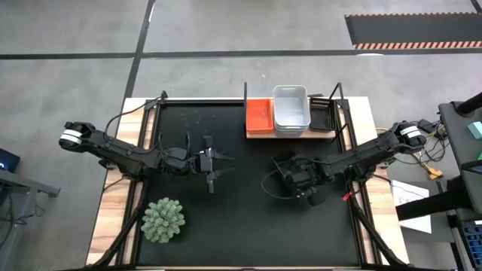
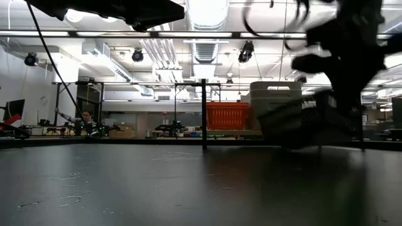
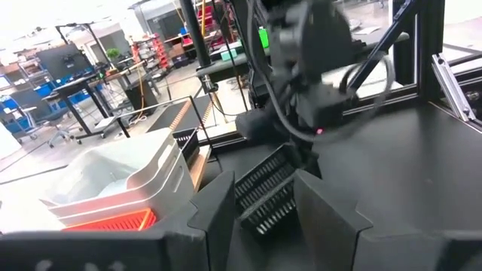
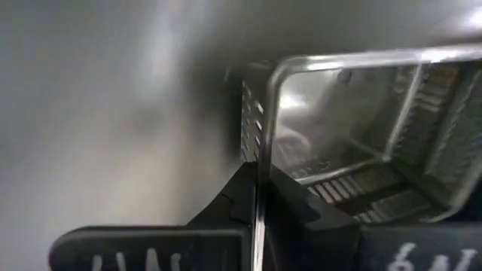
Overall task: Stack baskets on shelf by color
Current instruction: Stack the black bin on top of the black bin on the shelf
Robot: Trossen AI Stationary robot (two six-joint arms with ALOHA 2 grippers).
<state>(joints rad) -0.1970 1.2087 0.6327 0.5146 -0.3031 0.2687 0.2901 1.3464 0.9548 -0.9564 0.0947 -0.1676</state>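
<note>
Right wrist view shows the right gripper (image 4: 260, 203) pinched shut on the rim of a black basket (image 4: 354, 143), lifted off the mat toward the shelf (image 1: 260, 133); left gripper (image 1: 213, 162) waits open.

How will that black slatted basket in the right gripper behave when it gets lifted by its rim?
The black basket is thin, slatted and empty, so probably light and fairly stiff. The right gripper pinches only one rim edge, so it may tilt and hang from that side. Its glossy plastic looks smooth, so it could slip if swung.
</note>
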